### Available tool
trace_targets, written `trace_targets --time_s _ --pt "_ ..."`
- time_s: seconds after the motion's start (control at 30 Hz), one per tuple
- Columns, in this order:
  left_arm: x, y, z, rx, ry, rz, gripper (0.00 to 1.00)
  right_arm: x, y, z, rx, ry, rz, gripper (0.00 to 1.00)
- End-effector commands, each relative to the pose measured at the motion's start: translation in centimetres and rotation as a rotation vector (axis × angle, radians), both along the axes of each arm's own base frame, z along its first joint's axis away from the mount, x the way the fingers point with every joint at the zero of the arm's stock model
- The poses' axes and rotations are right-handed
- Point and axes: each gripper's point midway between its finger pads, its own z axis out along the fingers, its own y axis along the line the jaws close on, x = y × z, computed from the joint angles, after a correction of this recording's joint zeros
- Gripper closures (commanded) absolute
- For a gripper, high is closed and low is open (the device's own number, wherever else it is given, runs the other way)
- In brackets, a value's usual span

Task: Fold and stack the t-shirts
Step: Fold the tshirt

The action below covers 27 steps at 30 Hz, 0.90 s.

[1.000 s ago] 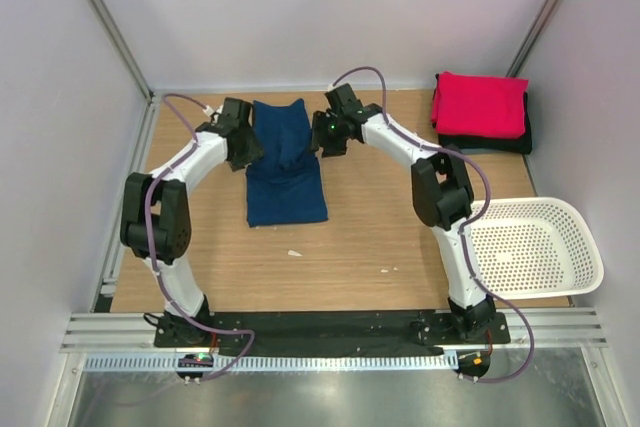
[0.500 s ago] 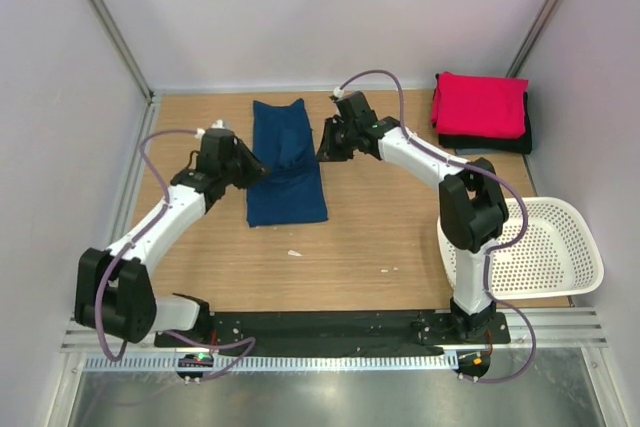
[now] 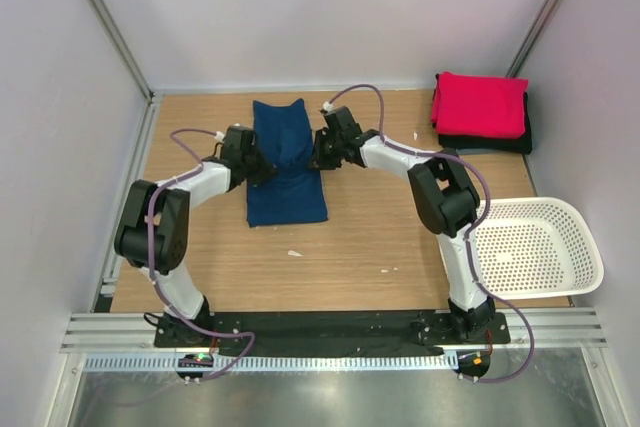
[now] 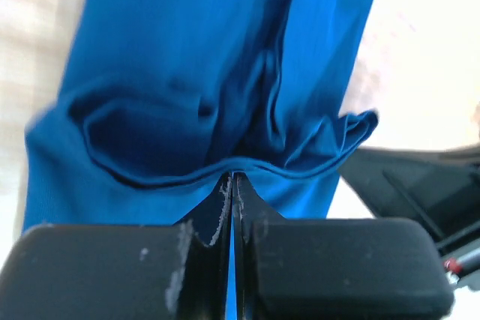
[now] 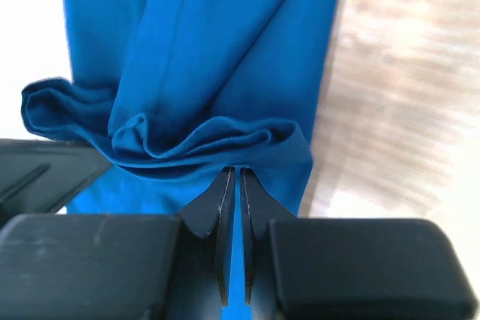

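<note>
Pinching the navy t-shirt (image 3: pixel 287 197) at mid-length, I have my left gripper (image 4: pixel 231 179) clenched on its left edge and my right gripper (image 5: pixel 233 172) on its right (cloth bunches at both tips), while it lies folded long on the wooden table (image 3: pixel 380 237), well apart from the pink-red t-shirt (image 3: pixel 480 104) stacked on the black t-shirt (image 3: pixel 500 145).

Standing here, I can't read a single word, label, brand mark or number anywhere. The navy t-shirt (image 3: pixel 286 162) shows only plain cloth on the side turned up, with no print that can be read.
</note>
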Motion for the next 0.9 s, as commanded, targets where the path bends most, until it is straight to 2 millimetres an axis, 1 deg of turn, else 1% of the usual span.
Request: trace_targets --time_s 0.0,0.07,0.13,0.2,0.27,0.3,0.33,0.4,0.47,0.53,0.6,0.67,0.7,0.73,0.77,0.8,0.83,0.87 --pt "3.5 0.8 1.1 0.029 -0.096 0.015 1.0 3.6 1.1 3.2 0.038 -0.143 -0.047 0.87" --pt "3.9 0.8 0.7 0.033 -0.089 0.016 1.0 3.9 1.0 2.5 0.028 -0.146 -0.058 0.87" --pt "3.8 1.1 -0.6 0.044 -0.064 0.018 1.0 4.2 0.8 1.7 0.013 -0.143 -0.077 0.87" --pt "3.8 1.5 -1.7 0.05 -0.044 0.027 1.0 4.1 0.6 0.4 -0.004 -0.125 -0.083 0.87" --pt "3.4 1.9 -3.2 0.048 -0.011 0.041 1.0 3.9 0.4 -0.7 -0.017 -0.108 -0.083 0.87" --pt "3.8 1.9 -3.3 0.043 -0.023 0.046 1.0 3.7 0.2 -1.2 -0.025 -0.096 -0.086 0.87" --pt "3.6 1.7 -4.2 0.037 -0.003 0.038 1.0 3.6 0.1 -1.6 -0.031 -0.093 -0.087 0.87" --pt "3.9 1.5 -4.6 0.026 -0.001 0.027 1.0 3.2 -0.2 -2.3 -0.04 -0.084 -0.089 0.87" --pt "3.8 1.0 -5.6 0.015 0.02 -0.009 1.0 3.1 -0.4 -2.7 -0.051 -0.081 -0.09 0.87" --pt "4.0 0.6 -5.7 0.005 0.02 -0.028 1.0 2.9 -0.6 -3.1 -0.063 -0.076 -0.085 0.87" --pt "3.6 0.5 -5.5 0.001 0.019 -0.048 1.0 2.7 -0.7 -3.0 -0.068 -0.073 -0.077 0.88" --pt "3.4 0.6 -4.6 0.006 0.002 -0.059 1.0 2.7 -0.8 -2.4 -0.076 -0.085 -0.067 0.88" --pt "3.2 0.6 -3.3 0.023 -0.02 -0.082 1.0 2.7 -0.9 -1.9 -0.08 -0.088 -0.062 0.88" --pt "3.3 0.7 -2.0 0.028 -0.052 -0.091 0.99 2.8 -0.8 -0.5 -0.074 -0.108 -0.055 0.88" --pt "3.0 0.9 -1.1 0.042 -0.059 -0.102 0.98 2.8 -0.8 0.4 -0.077 -0.123 -0.043 0.87" --pt "2.7 1.1 1.4 0.056 -0.104 -0.124 0.95 2.8 -0.7 1.7 -0.074 -0.134 -0.03 0.86" --pt "2.7 1.2 2.8 0.068 -0.132 -0.134 0.92 2.9 -0.7 3.5 -0.064 -0.157 -0.023 0.85" --pt "2.7 1.3 4.1 0.077 -0.154 -0.14 0.87 2.8 -0.6 4.7 -0.059 -0.171 -0.012 0.8"
